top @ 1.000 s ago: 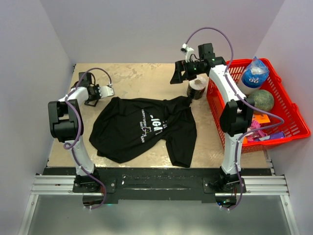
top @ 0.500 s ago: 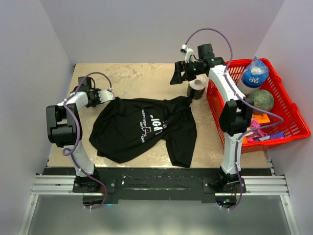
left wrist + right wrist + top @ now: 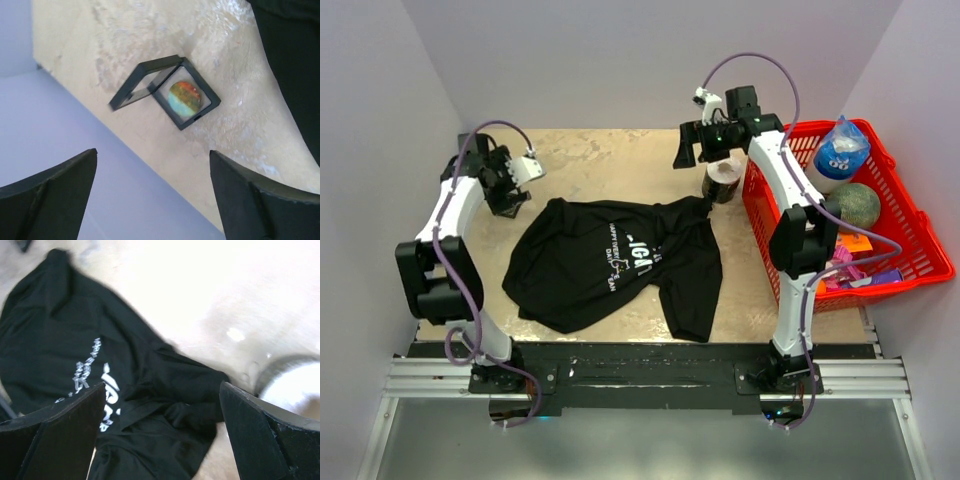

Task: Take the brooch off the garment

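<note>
Top and wrist views of the two-arm workcell. The brooch point(image 3: 167, 91), a small round disc, is lying in an open black case on the beige table point(image 3: 610, 160) near its left edge. It is lying apart from the garment point(image 3: 610, 265), with bare tabletop between the two. The base of the case, nearer the garment, is holding the disc, banded in orange and teal, while the tilted-up lid is showing only tabletop through its opening. The left gripper point(image 3: 152, 160) is hovering above the brooch with its jaws spread wide and nothing between them; neither of its dark fingers point(image 3: 50, 195) is touching the piece. The garment, a black T-shirt with white lettering on the chest, is lying crumpled across the middle of the table, one sleeve reaching toward a dark cylindrical roll point(image 3: 725, 180) that is standing just beside a red basket point(image 3: 932, 238). The right gripper point(image 3: 162, 390) is hanging over the far right part of the table, above that sleeve and the roll, likewise released, its jaws fully apart and gripping nothing. The basket, at the table's right side, is holding a bottle with a blue label point(image 3: 840, 150), a green ball-shaped item point(image 3: 860, 205) and some brightly coloured small items that are too small to identify.
</note>
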